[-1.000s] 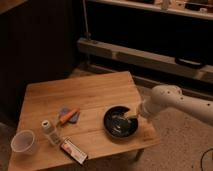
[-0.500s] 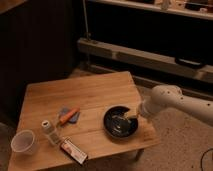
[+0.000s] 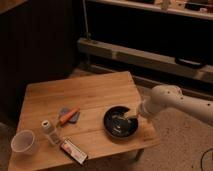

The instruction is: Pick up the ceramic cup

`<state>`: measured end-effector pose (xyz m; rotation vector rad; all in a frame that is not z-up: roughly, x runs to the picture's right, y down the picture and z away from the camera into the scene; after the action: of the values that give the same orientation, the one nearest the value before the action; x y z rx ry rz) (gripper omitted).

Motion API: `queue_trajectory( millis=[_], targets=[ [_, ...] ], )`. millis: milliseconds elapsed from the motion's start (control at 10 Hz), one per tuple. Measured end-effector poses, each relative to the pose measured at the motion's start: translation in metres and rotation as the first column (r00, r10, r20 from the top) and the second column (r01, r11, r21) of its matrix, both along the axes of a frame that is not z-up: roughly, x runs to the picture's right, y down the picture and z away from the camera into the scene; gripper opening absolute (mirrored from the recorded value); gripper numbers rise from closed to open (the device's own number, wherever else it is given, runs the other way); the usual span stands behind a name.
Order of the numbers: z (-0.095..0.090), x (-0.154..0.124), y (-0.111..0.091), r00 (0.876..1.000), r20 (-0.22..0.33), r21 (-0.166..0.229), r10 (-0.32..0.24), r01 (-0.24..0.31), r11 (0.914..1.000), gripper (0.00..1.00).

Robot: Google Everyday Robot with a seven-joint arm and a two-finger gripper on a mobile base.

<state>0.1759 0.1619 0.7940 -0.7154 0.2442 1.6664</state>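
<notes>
Camera view | ceramic cup: upright, near-left corner of table, well apart from gripper | gripper: inside rim of black bowl, grip state cannot be told | white arm: enters from right, elbow bent, reaching down-left.

— What's sitting around the black bowl on the table?
— Left of it, an orange stick on a grey-blue pad. Farther left, a clear bottle. Lower left, a flat red-and-white packet. My pincer hangs over the bowl's right side.
</notes>
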Motion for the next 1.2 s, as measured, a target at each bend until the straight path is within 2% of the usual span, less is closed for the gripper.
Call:
queue_trajectory(
  millis=[200, 300, 500, 600, 700, 900, 1000, 1100, 1200],
  targets=[
    [0.0, 0.0, 0.0, 1.0, 0.0, 0.001, -0.002, 0.002, 1.0, 0.8],
    [-0.003, -0.002, -0.002, 1.0, -0.005, 0.017, -0.018, 0.018, 0.9997, 0.8],
    [-0.016, -0.021, -0.013, 0.997, -0.009, 0.056, -0.079, 0.079, 0.9952, 0.8],
    [-0.027, -0.037, -0.025, 0.993, -0.011, 0.079, -0.119, 0.12, 0.9897, 0.8],
    [-0.042, -0.066, -0.042, 0.984, -0.008, 0.102, -0.178, 0.178, 0.9787, 0.8],
    [-0.056, -0.118, -0.065, 0.958, -0.006, 0.138, -0.285, 0.283, 0.9491, 0.8],
    [-0.061, -0.155, -0.078, 0.933, 0.003, 0.162, -0.36, 0.355, 0.9207, 0.8],
    [-0.063, -0.175, -0.084, 0.917, 0.017, 0.18, -0.399, 0.39, 0.903, 0.8],
    [-0.065, -0.184, -0.087, 0.905, 0.022, 0.189, -0.424, 0.413, 0.891, 0.8]
  ],
)
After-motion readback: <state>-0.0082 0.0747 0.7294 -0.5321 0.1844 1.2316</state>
